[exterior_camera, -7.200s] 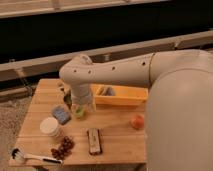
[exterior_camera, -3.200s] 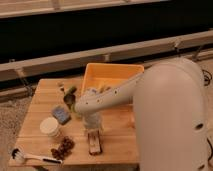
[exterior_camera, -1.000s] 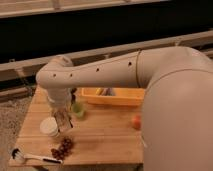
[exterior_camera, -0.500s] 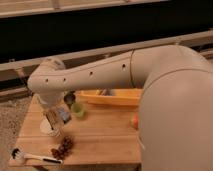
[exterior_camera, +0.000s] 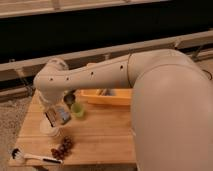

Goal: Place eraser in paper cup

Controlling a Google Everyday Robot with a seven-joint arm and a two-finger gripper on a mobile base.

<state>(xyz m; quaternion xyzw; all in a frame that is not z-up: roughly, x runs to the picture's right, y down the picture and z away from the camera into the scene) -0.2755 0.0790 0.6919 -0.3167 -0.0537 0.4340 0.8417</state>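
Observation:
My gripper [exterior_camera: 50, 119] hangs from the wrist at the table's left side, right over the paper cup [exterior_camera: 48, 131]. It is shut on the eraser [exterior_camera: 50, 118], a small dark block held upright at the cup's rim. The cup is short and white, and only its lower wall shows below the gripper. I cannot tell whether the eraser's lower end is inside the cup.
A blue-grey sponge pad [exterior_camera: 63, 114] lies just right of the cup. A small green cup [exterior_camera: 77, 110] and a dark round bowl [exterior_camera: 70, 99] stand behind it. A yellow tray [exterior_camera: 106, 96] is at the back. Grapes [exterior_camera: 62, 147] and a white-headed brush [exterior_camera: 29, 157] lie on the wooden table [exterior_camera: 100, 142] at the front.
The eraser has left the table's front and is in my gripper. The arm has swung left and brought it over the paper cup.

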